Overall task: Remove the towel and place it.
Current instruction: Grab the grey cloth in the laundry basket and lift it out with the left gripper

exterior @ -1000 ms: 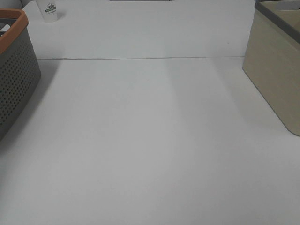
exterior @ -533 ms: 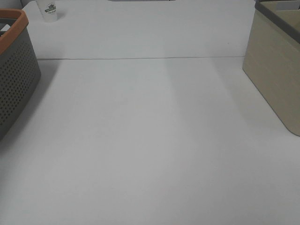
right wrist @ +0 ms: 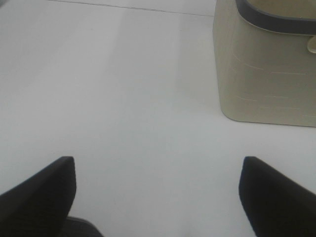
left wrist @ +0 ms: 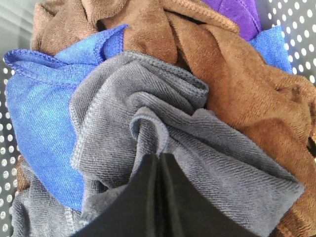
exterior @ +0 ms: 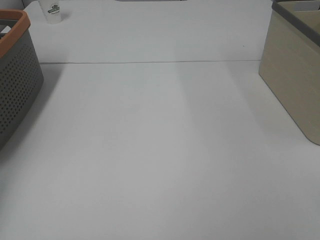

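Observation:
In the left wrist view the towel (left wrist: 163,128), a dark grey ribbed cloth, lies crumpled on top of a pile of cloths inside a perforated basket. My left gripper (left wrist: 159,159) is shut on a pinched fold of the towel, its black fingers pressed together. In the right wrist view my right gripper (right wrist: 158,177) hangs open above the bare white table (right wrist: 123,98), its fingertips (right wrist: 59,173) far apart with nothing between them. Neither gripper shows in the exterior high view.
Blue (left wrist: 39,113), brown (left wrist: 237,84) and purple (left wrist: 237,10) cloths surround the towel. The grey basket with an orange rim (exterior: 15,75) stands at the table's left edge, a beige bin (exterior: 295,75) at the right, a white paper cup (exterior: 52,11) at the back left.

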Action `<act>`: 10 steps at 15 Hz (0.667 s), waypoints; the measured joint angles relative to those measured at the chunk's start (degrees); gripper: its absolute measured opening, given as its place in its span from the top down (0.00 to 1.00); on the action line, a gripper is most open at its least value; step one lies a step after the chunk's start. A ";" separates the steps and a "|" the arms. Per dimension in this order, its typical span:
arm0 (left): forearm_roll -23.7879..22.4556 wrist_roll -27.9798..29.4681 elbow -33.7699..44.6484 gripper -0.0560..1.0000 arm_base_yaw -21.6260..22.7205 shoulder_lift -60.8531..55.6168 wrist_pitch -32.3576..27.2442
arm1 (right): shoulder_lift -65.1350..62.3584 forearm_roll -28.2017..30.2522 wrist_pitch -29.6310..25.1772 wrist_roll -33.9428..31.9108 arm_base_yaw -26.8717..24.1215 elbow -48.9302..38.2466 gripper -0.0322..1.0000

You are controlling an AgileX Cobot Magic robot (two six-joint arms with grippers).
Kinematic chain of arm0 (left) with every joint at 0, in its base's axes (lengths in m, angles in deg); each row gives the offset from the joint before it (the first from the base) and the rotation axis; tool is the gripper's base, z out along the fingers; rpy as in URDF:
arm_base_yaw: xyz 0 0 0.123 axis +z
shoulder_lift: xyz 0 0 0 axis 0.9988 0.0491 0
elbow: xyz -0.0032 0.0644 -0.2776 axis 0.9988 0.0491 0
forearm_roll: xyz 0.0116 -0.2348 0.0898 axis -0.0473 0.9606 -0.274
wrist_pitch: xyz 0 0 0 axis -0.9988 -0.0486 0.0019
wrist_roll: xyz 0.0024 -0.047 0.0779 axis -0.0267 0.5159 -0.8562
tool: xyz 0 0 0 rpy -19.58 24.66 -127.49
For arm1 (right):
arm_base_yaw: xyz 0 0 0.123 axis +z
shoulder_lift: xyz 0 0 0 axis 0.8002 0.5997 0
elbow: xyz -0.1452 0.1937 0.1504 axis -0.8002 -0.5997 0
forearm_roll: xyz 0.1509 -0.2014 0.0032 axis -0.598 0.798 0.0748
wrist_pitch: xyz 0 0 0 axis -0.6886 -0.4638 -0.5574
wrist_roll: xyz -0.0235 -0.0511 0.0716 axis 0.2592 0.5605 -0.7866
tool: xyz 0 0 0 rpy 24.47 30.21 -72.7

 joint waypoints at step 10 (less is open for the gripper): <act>-0.52 0.00 0.00 0.95 0.00 -6.07 1.49 | 0.00 0.00 0.00 0.00 0.00 0.00 0.13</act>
